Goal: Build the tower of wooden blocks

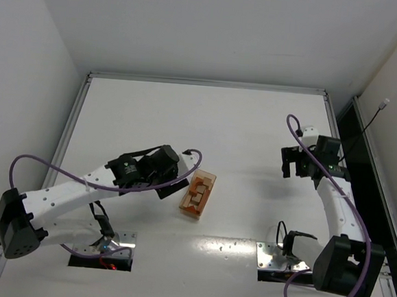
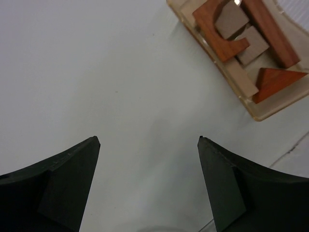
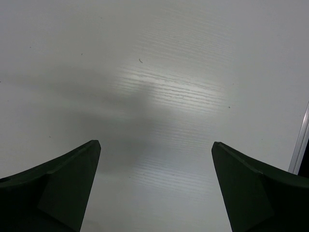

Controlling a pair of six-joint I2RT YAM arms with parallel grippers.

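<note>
Jaws wide, both pairs (matte black wedges); smooth wood blocks (image 2: 252, 44) in tray (image 2: 282, 107).

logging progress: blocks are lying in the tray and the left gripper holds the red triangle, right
Not quite. The left gripper holds nothing: its jaws stand open over bare table beside the tray. The red triangle lies in the tray with the other blocks, as the left wrist view shows.
</note>
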